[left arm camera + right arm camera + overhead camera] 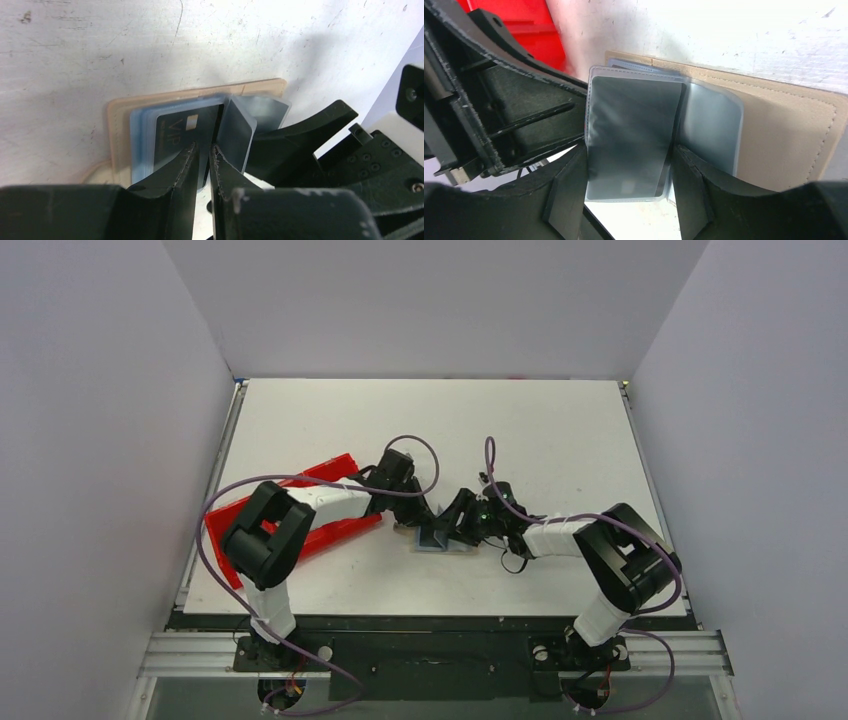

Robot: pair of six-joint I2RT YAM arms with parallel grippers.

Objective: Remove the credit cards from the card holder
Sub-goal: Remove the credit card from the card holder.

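The card holder (117,135) is a tan cover lying open on the table, with clear plastic sleeves fanned up from it. A black credit card (175,137) marked VIP sits in one sleeve. My left gripper (204,149) straddles that card's right edge with its jaws a narrow gap apart. My right gripper (629,165) is shut across the width of an upright sleeve (629,120) that has a dark card inside. The tan cover (784,135) lies flat behind it. From above, both grippers (425,528) (458,525) meet over the holder (445,545).
A large red tray (222,523) lies under my left arm, left of the holder, and shows again as the red tray (519,30) in the right wrist view. The right gripper's black fingers (300,135) crowd in close beside my left fingers.
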